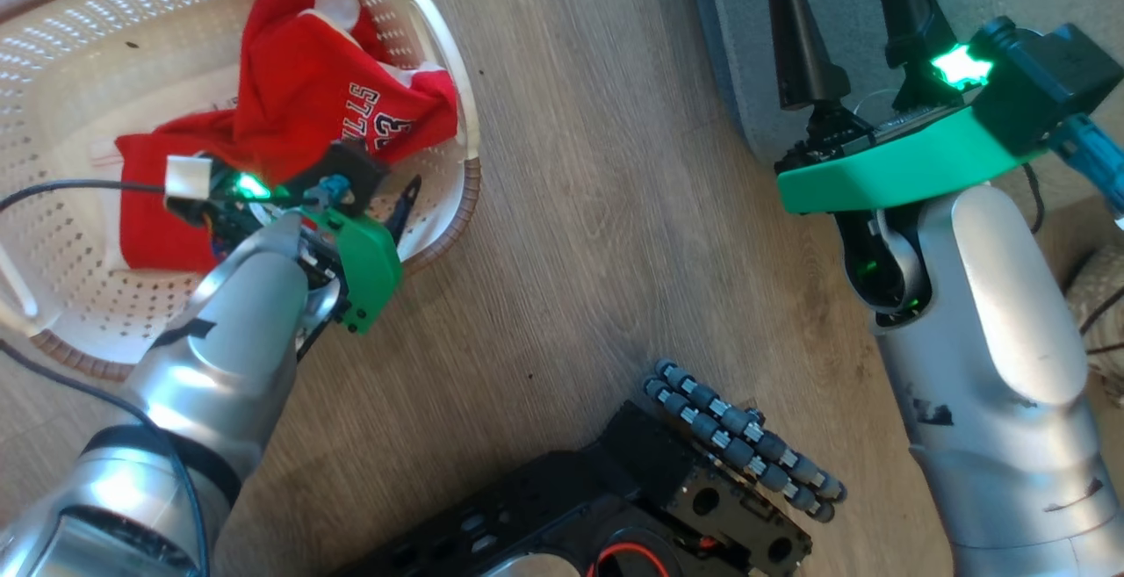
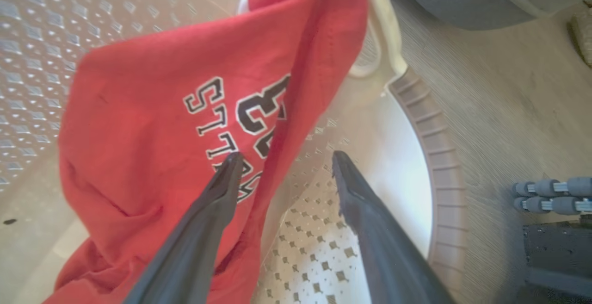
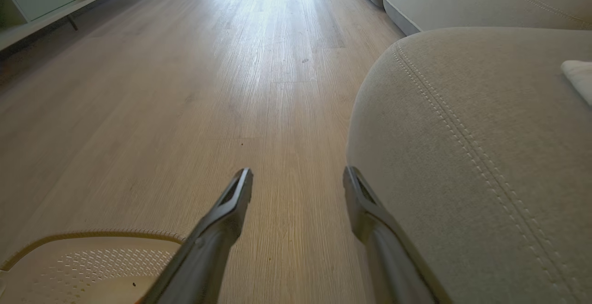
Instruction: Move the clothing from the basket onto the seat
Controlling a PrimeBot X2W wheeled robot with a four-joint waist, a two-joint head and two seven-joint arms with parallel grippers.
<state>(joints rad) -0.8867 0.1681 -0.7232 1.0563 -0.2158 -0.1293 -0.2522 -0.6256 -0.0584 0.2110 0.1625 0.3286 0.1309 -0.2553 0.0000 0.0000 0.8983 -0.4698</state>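
The left arm [image 1: 228, 331] slants down across the near rim of the basket [image 1: 457, 68]. Its left hand [image 2: 284, 156] is inside the basket, spread wide and grasping nothing. One finger lies across the printed clothing [image 1: 325, 103], the other before the basket's perforated wall. The red clothing lies crumpled in the basket. Well to the basket's right, the right arm [image 1: 983, 313] stretches forward over the floor [image 1: 597, 164]. The right hand [image 3: 298, 174] is released and empty, just beside the seat [image 3: 485, 133].

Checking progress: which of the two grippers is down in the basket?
The left gripper, jaws open at the red printed jersey inside the cream perforated plastic basket; the right gripper hangs open by the edge of the grey fabric seat.
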